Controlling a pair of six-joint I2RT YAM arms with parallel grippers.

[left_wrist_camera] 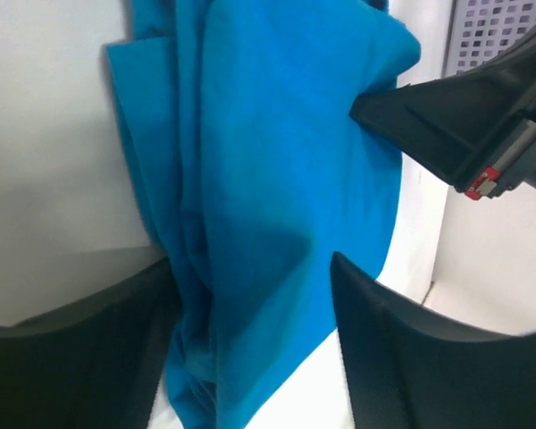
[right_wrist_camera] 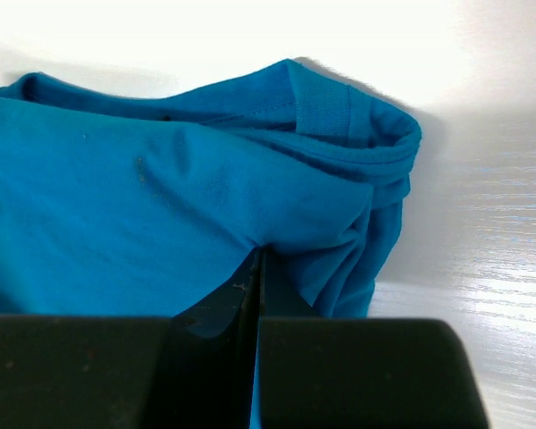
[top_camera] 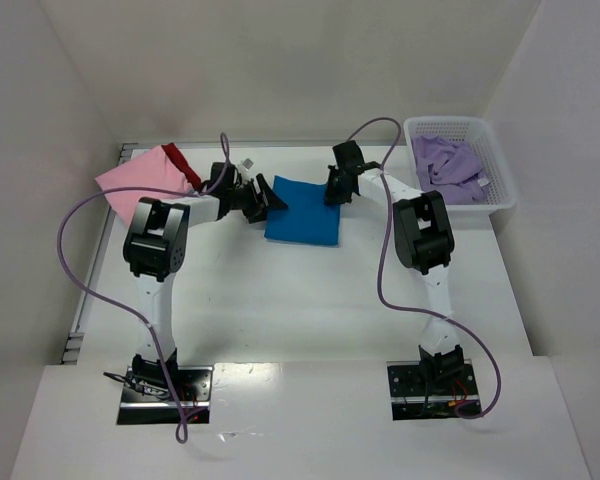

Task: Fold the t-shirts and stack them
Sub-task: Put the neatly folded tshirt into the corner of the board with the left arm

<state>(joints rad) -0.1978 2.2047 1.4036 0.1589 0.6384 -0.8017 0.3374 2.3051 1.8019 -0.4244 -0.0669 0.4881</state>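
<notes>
The white desk (top_camera: 280,300) carries a bright blue folded cloth t-shirt (top_camera: 302,212) at its middle. The left end effector (top_camera: 270,198) straddles the shirt's left edge, fingers apart. The right end effector (top_camera: 334,190) is closed, pinching the right edge.

White mesh basket (top_camera: 504,180), white table (top_camera: 310,300)

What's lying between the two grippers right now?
The folded blue t-shirt lies between the left gripper and right gripper, seen in the top view.
</notes>
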